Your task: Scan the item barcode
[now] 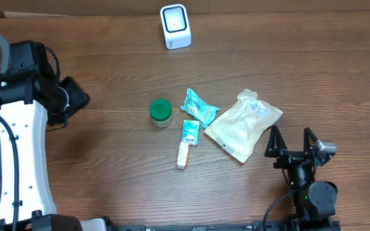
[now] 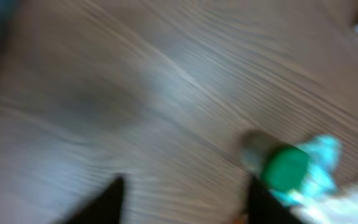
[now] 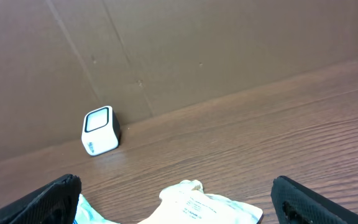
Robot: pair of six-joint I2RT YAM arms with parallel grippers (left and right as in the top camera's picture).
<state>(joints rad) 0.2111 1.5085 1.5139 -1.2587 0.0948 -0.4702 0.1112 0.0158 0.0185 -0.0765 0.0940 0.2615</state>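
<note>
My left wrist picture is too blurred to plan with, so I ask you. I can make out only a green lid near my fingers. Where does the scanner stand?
Observer: The scanner stands upright at the far edge of the table, well apart from the items.
Operator: Does the right gripper hold anything?
Observer: No. It is open and holds nothing. The beige pouch lies just in front of it.
Operator: Does the green-lidded jar touch the teal packet?
Observer: No. From overhead, bare wood shows between them, and the packet lies on the jar's right-arm side.
</note>
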